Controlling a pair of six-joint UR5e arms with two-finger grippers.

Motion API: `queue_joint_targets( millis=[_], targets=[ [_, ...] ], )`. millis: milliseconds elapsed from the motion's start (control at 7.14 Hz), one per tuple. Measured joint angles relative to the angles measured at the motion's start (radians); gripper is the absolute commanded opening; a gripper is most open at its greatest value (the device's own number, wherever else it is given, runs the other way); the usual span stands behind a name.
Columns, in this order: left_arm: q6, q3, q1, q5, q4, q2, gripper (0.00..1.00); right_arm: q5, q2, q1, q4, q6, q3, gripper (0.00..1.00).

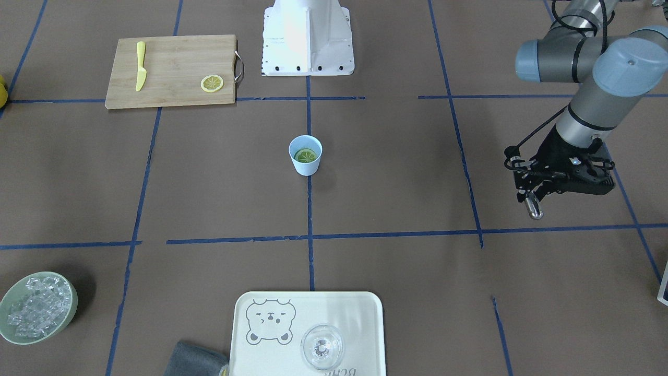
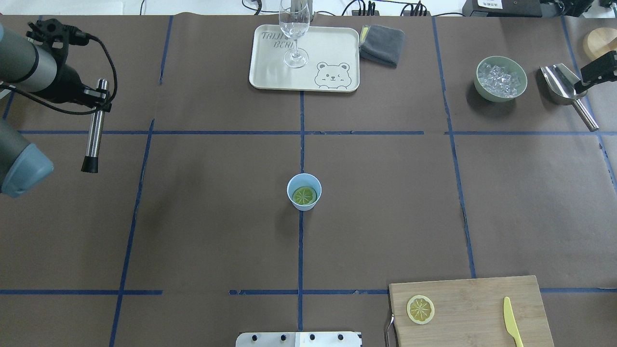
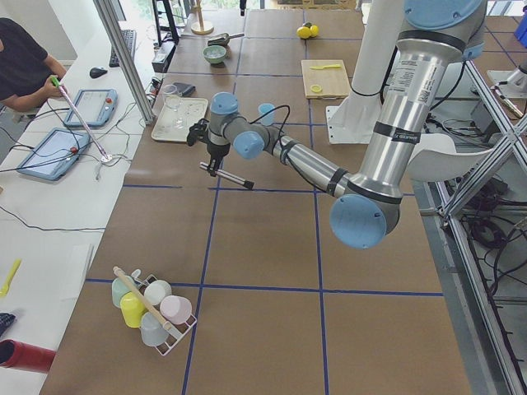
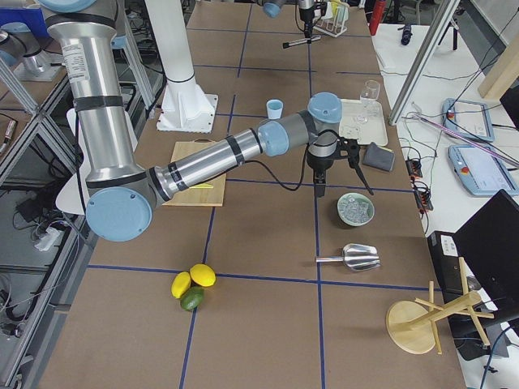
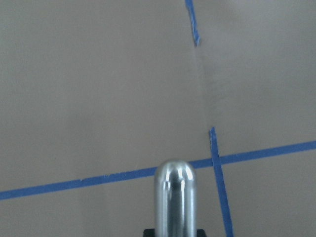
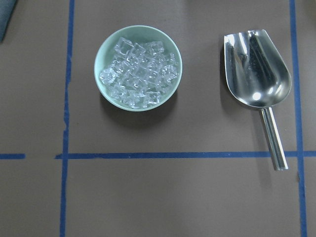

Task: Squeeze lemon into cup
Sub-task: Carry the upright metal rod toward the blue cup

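Observation:
The light-blue cup (image 2: 293, 186) stands at the table's centre, also in the front view (image 1: 305, 166). A lemon slice (image 2: 304, 195) lies flat inside it (image 1: 305, 155). A second lemon slice (image 2: 420, 309) lies on the wooden cutting board (image 2: 482, 299). My left gripper (image 2: 99, 95) is far to the cup's left, above the table, shut on a metal rod (image 2: 93, 137) whose rounded end shows in the left wrist view (image 5: 175, 197). My right gripper (image 2: 597, 72) hangs over the ice bowl and scoop at the far right. Its fingers are out of the front view.
A yellow knife (image 2: 512, 327) lies on the cutting board. A pale green bowl of ice (image 6: 138, 67) and a metal scoop (image 6: 256, 69) lie under the right wrist. A tray (image 2: 337, 48) with a clear glass (image 2: 294, 29) and a grey cloth (image 2: 383, 44) sit at the far edge.

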State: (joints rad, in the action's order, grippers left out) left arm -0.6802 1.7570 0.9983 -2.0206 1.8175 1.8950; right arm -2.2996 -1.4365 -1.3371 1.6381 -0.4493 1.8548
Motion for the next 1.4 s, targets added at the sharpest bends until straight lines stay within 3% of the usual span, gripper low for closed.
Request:
queue_joint_targets(
  millis=[420, 840, 1120, 1400],
  targets=[
    [-0.009, 0.075, -0.025, 0.217, -0.019, 0.144, 0.0, 0.001, -0.145, -0.055, -0.001, 0.173, -0.002, 1.0],
    [-0.023, 0.186, -0.136, 0.472, -0.009, 0.169, 0.0, -0.014, -0.182, -0.174, -0.002, 0.363, -0.098, 1.0],
    [-0.111, 0.241, -0.178, 0.548, 0.026, 0.172, 0.0, -0.021, -0.163, -0.197, -0.022, 0.381, -0.13, 1.0],
    [-0.135, 0.268, -0.196, 0.568, 0.095, 0.174, 0.0, -0.028, -0.163, -0.199, -0.041, 0.385, -0.132, 1.0]
  ],
)
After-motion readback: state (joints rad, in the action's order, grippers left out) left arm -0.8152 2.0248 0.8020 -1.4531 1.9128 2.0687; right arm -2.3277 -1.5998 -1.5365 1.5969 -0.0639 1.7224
